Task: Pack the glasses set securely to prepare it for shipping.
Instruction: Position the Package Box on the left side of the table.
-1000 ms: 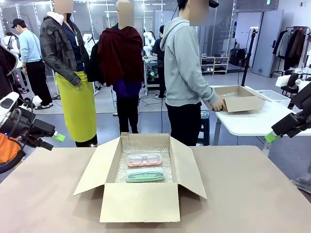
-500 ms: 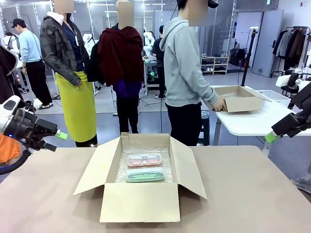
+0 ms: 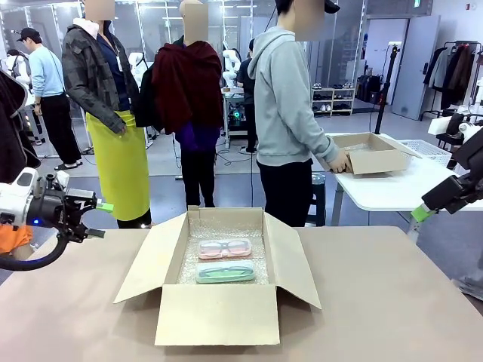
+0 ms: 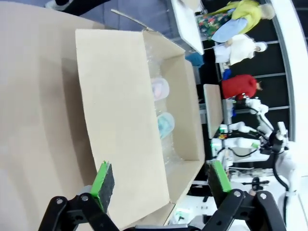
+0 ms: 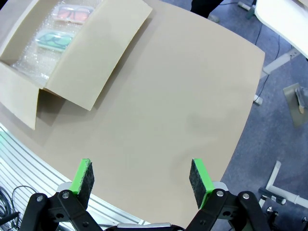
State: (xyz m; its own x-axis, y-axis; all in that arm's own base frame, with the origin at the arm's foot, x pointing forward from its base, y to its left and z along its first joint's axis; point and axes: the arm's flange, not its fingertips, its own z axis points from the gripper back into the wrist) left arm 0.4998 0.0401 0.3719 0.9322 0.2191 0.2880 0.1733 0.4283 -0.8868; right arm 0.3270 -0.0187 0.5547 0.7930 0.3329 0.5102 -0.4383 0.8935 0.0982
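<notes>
An open cardboard box lined with bubble wrap sits mid-table with all flaps spread. Inside lies the glasses set: a pink case behind a mint green case, flat and side by side. My left gripper hovers open above the table's left edge, short of the box's left flap. Its wrist view looks across that flap at the pink case and mint case, its gripper holding nothing. My right gripper hangs open beyond the table's right edge; its wrist view shows the gripper high over bare table, the cases far off.
A person in a grey hoodie stands at the far side, hands on a second cardboard box on a white side table. Bare tabletop lies on both sides of the box.
My left arm has swung rightward toward the box's left flap, its gripper still open. The right arm, the box and the cases have not moved.
</notes>
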